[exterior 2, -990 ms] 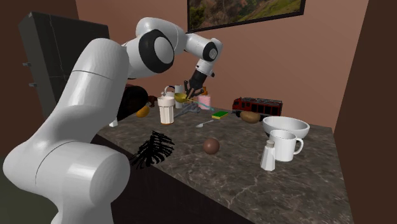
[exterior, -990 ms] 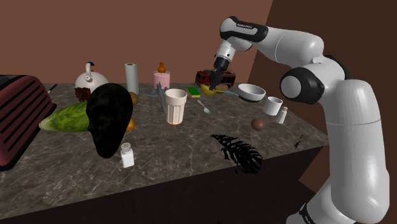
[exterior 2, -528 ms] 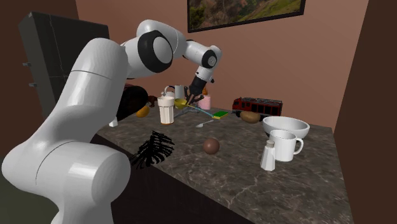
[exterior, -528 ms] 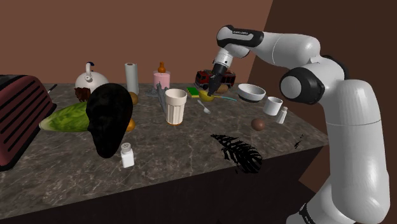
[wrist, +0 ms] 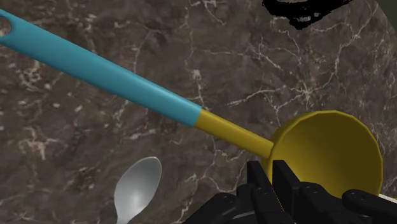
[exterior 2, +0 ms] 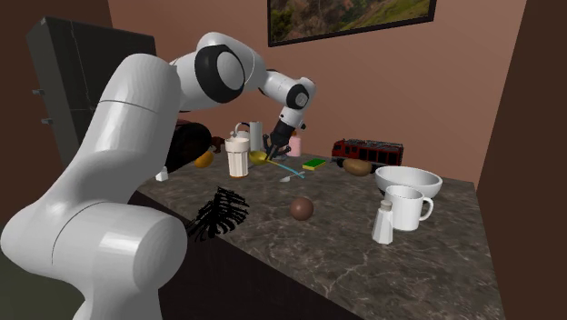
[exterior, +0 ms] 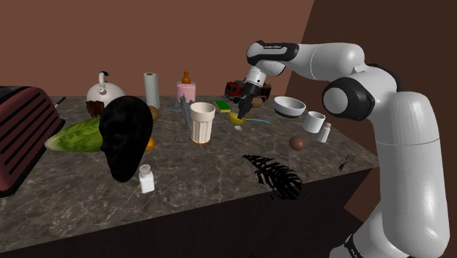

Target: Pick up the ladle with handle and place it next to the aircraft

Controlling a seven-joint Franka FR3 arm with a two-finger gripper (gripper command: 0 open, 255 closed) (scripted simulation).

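Note:
The ladle has a yellow bowl (wrist: 331, 153) and a teal handle (wrist: 102, 67). My gripper (wrist: 275, 175) is shut on the bowl's rim, holding the ladle (exterior: 237, 116) low over the dark marble counter (exterior: 198, 168) just past the beige cup. In the second exterior view the gripper (exterior 2: 267, 152) hangs beside that cup, with the ladle's handle (exterior 2: 285, 169) slanting down from it. A flat black ribbed shape (exterior: 272, 174), like a leaf, lies at the counter's front edge, well apart from the ladle; the aircraft is the grey, raised shape behind the beige cup, near the ladle.
A silver spoon (wrist: 137, 188) lies under the ladle. Around it stand a beige cup (exterior: 203, 121), white bowl (exterior: 290, 106), mug (exterior: 316, 122), brown ball (exterior: 297, 143) and red toy train (exterior 2: 366, 150). A black head-like form (exterior: 126, 138), lettuce (exterior: 77, 135) and shaker (exterior: 146, 178) occupy the shoulder view's left.
The gripper has carried the ladle down and forward from beside the toy train to just above the counter near the spoon and cup. It stayed shut.

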